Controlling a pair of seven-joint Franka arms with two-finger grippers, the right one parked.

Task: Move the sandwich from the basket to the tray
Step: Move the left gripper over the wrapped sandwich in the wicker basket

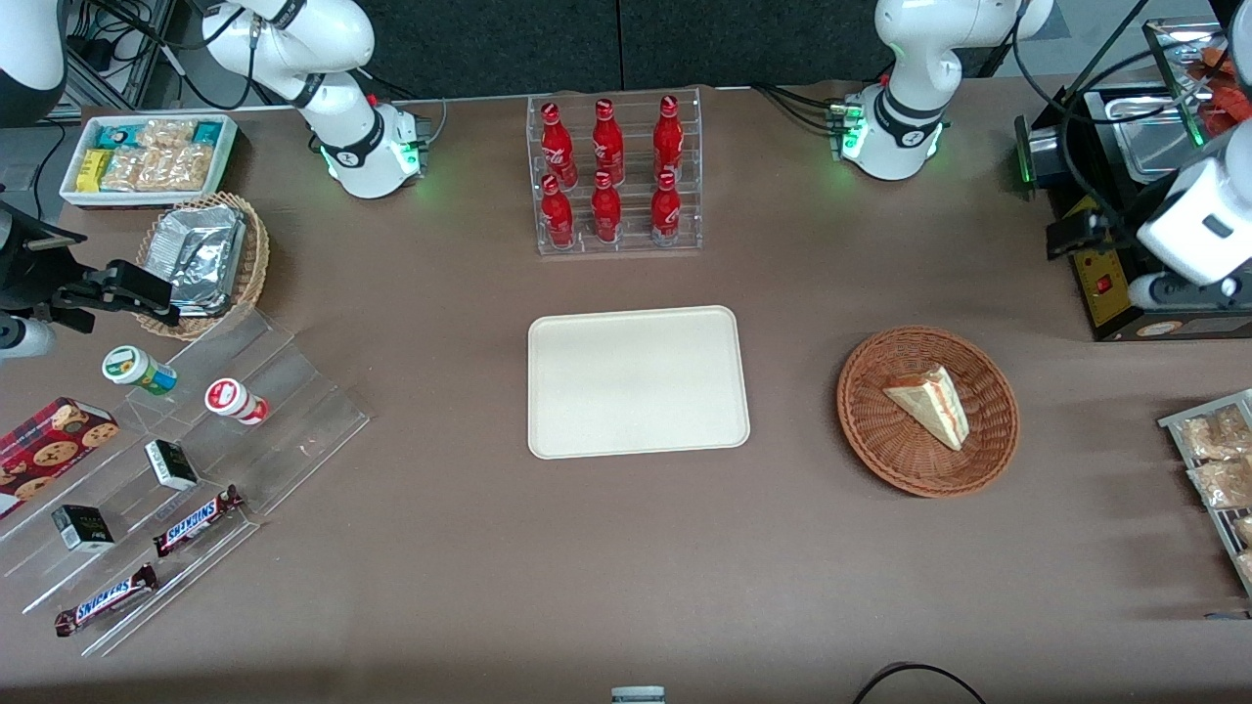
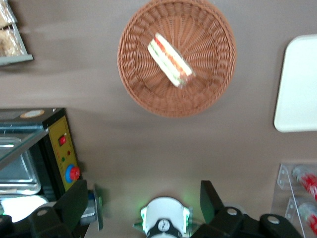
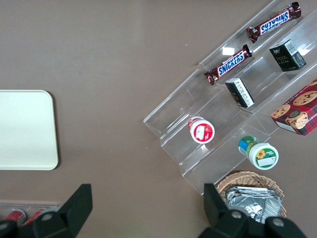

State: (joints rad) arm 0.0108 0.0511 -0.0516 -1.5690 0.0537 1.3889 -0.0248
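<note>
The sandwich (image 1: 929,403) (image 2: 170,59), a pale bread wedge with red and yellow filling along its cut edge, lies in the middle of the round reddish-brown basket (image 1: 871,460) (image 2: 133,89). The cream tray (image 1: 636,381) (image 2: 299,84) sits bare at the table's middle, beside the basket toward the parked arm's end. My gripper (image 1: 1074,238) (image 2: 143,203) hangs high over the table next to the black appliance, farther from the front camera than the basket and well apart from it. Its fingers (image 2: 74,203) stand wide open with nothing between them.
A black appliance (image 1: 1105,293) (image 2: 57,148) stands at the working arm's end. A clear rack of red bottles (image 1: 614,176) stands farther back than the tray. A wire rack of snack packets (image 1: 1213,460) is near the basket. Clear acrylic steps (image 1: 245,430) with snacks lie toward the parked arm's end.
</note>
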